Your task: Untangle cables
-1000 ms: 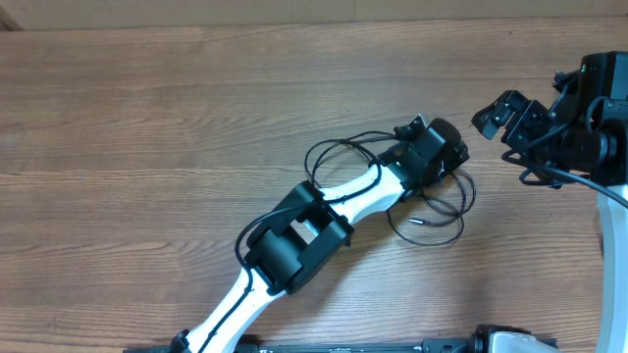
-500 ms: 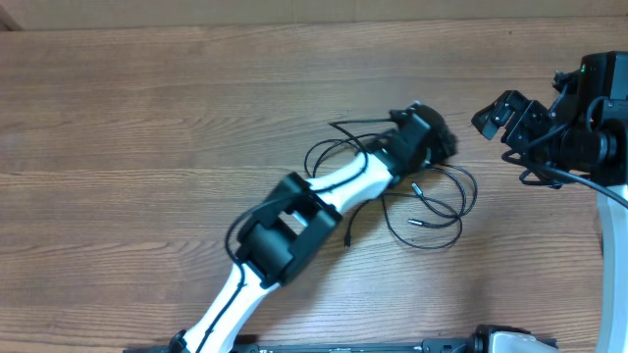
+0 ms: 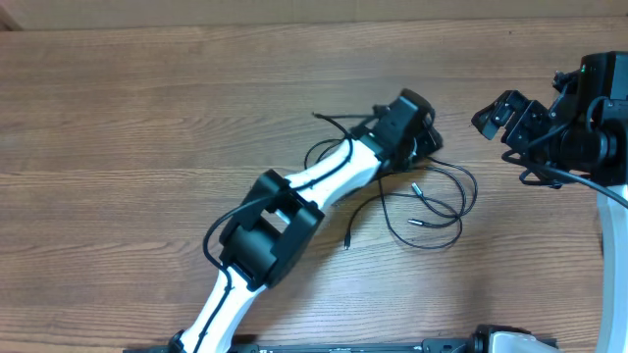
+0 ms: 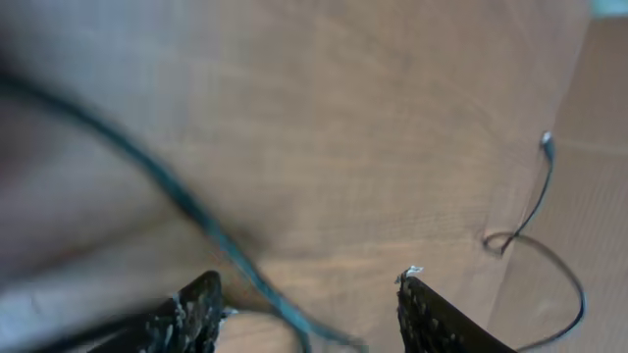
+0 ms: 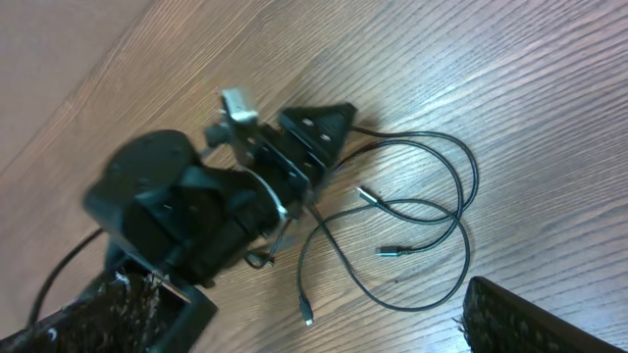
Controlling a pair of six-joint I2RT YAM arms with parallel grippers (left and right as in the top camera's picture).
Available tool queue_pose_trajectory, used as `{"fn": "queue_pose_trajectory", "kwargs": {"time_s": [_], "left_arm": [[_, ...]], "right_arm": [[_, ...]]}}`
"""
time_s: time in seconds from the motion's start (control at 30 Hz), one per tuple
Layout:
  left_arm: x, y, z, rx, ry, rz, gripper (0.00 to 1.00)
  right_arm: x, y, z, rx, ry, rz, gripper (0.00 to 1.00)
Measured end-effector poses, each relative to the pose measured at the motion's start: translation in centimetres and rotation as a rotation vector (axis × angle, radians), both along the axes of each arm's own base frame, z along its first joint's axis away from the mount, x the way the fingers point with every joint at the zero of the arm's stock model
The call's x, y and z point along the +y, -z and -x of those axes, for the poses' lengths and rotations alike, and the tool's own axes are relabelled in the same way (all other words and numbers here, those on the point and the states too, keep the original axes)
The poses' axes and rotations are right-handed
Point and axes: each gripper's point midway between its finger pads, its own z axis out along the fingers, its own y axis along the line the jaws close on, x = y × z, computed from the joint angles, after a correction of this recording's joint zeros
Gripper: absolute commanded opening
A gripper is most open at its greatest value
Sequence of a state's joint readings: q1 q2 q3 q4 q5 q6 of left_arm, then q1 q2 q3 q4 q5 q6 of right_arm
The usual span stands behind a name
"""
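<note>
Overhead view first: we see the left arm reaching from the bottom edge up to the centre of the wooden table (image 3: 147, 118), with the left gripper (image 3: 427, 132) just above the cables (image 3: 437, 203). The cables lie in loose black loops right of centre, their small plugs pointing left and down. One more loop shows on the upper left side of that arm, and a bend in the arm's own cable sticks up and to the left. From here we cannot tell how wide the left jaws stand. The right gripper (image 3: 489, 110) hangs at the right edge, well apart from the cables, jaws wide and empty

Left wrist view: the left gripper (image 4: 306, 289) stands partly open, its fingers (image 4: 191, 314) clearly apart at the bottom of the frame. A blurred cable strand (image 4: 186, 206) runs diagonally from the upper left down into the gap between them. We cannot tell whether it touches either finger. A second strand curls at the right edge

Right wrist view: the right gripper (image 5: 314, 319) is spread fully, one finger in each bottom corner, holding nothing. The left gripper (image 5: 309, 147) sits left of centre, and the cables (image 5: 453, 224) loop out from its fingers towards the right
</note>
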State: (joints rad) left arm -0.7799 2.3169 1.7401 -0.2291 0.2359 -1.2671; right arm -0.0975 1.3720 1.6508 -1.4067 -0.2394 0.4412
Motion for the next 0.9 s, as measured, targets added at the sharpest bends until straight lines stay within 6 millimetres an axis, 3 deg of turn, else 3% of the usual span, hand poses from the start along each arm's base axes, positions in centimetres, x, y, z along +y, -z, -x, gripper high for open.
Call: {"fn": "queue_pose_trajectory", "kwargs": {"time_s": [0.17,0.3,0.47,0.6,0.73,0.9], "left_arm": [[-1.9,0.4,3.0,0.077,0.013,0.012,0.60],[-2.9,0.4,4.3,0.092,0.009,0.016,0.51],[-4.4,-0.9,3.7,0.047,-0.010,0.084,0.41],[-5.5,-1.7,2.8,-0.009,-0.020,0.135,0.41],[-5.5,-0.7,2.8,-0.005,-0.025,0.124,0.36],[-5.4,0.6,3.3,0.028,-0.008,0.108,0.38]], "right_arm": [[0.0,0.0,0.0,0.001,0.000,0.000,1.00],[0.0,0.0,0.0,0.000,0.000,0.000,1.00],[0.0,0.0,0.0,0.001,0.000,0.000,1.00],[0.0,0.0,0.0,0.001,0.000,0.000,1.00],[0.0,0.0,0.0,0.000,0.000,0.000,1.00],[0.0,0.0,0.0,0.001,-0.001,0.000,1.00]]}}
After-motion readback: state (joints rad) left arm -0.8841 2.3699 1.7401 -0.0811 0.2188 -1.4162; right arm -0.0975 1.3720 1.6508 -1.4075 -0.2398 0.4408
